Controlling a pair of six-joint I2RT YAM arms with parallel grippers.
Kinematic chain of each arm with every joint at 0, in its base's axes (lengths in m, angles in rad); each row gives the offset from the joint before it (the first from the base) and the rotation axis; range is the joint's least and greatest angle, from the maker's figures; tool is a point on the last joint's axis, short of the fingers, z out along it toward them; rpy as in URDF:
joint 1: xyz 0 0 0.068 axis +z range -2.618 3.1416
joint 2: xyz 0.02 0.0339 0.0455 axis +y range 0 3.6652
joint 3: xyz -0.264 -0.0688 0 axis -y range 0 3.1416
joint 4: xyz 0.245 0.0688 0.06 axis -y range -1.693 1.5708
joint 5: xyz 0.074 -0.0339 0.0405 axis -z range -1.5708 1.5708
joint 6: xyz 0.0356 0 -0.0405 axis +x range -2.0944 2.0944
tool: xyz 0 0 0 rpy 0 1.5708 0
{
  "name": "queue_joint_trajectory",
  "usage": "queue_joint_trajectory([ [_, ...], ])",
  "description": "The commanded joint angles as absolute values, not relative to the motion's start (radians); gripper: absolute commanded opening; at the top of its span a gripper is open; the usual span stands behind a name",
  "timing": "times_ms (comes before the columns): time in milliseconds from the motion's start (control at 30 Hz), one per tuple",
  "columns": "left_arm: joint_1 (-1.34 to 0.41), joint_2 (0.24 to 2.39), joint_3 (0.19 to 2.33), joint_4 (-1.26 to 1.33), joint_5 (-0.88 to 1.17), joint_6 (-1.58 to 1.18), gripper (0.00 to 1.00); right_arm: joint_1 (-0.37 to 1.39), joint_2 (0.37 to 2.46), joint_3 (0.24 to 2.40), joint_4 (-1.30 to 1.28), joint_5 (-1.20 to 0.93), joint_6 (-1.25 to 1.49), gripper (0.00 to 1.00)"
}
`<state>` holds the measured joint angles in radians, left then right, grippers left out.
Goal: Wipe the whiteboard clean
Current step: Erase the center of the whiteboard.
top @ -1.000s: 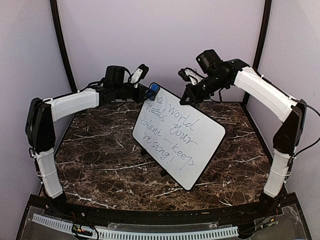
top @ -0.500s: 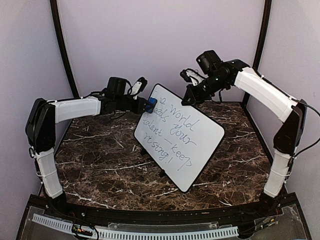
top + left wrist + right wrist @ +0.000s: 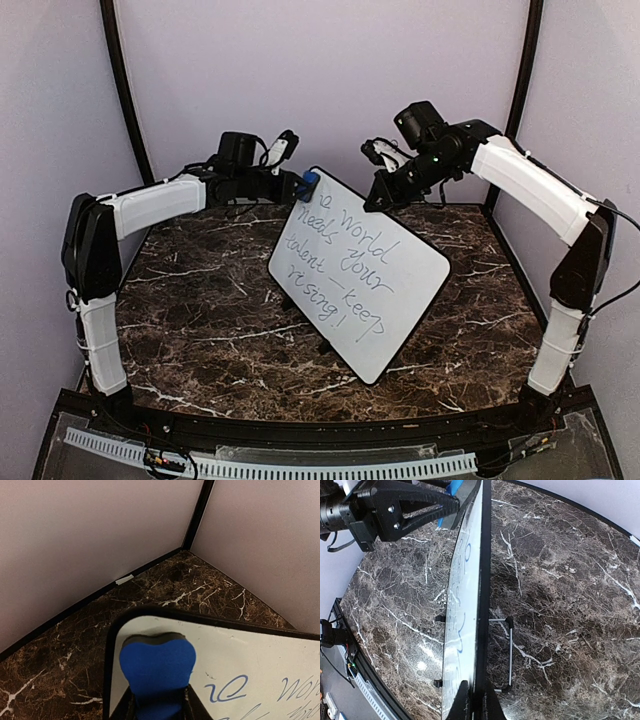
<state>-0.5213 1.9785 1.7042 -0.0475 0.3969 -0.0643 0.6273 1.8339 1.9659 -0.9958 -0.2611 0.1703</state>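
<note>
1. Left fingers [image 3: 126, 711] are closed narrow on the blue eraser [image 3: 157, 667]. They grip its lower part from both sides, and the block sticks out ahead of them.
2. The eraser sits at the upper-left corner of the whiteboard [image 3: 360, 270]. Can't tell from the wrist view whether it is touching the face or just off it.
3. Right fingers [image 3: 461, 702] are pinched shut on the board's thin black top edge, a bit left of its middle, and look to be steadying it.
4. The whiteboard stands tilted back on a wire stand [image 3: 509, 650] in the middle of the counter [image 3: 190, 300], with its face toward the arm bases.
5. Blue handwriting [image 3: 345, 255] covers most of the face. Only the first word, by the eraser, looks cut short.
6. Step in hand: judged an early wipe, started at the top corner, with nearly all the text left to erase.
7. The next move calls for the eraser pressed flat on the face, then swept across and down line by line.
8. The right grip needs to hold firm against that push, or the board could slide or tip off its stand.
</note>
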Motion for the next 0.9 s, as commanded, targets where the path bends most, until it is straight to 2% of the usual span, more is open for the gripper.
queue_joint_trajectory([
  [0, -0.526, 2.023, 1.780, -0.116, 0.420, -0.065, 0.00, 0.664, 1.808, 1.948, -0.992, -0.246, 0.047, 0.00],
  [200, -0.528, 2.010, 1.689, -0.103, 0.429, -0.095, 0.00, 0.664, 1.806, 1.945, -0.990, -0.245, 0.046, 0.00],
  [333, -0.528, 1.930, 1.491, -0.015, 0.429, -0.128, 0.00, 0.664, 1.801, 1.936, -0.985, -0.246, 0.045, 0.00],
  [467, -0.532, 1.876, 1.400, 0.059, 0.408, -0.137, 0.00, 0.676, 1.792, 1.916, -0.972, -0.225, 0.047, 0.00],
  [867, -0.535, 1.840, 1.425, 0.082, 0.421, -0.142, 0.00, 0.774, 1.680, 1.758, -0.831, -0.112, 0.047, 0.00],
])
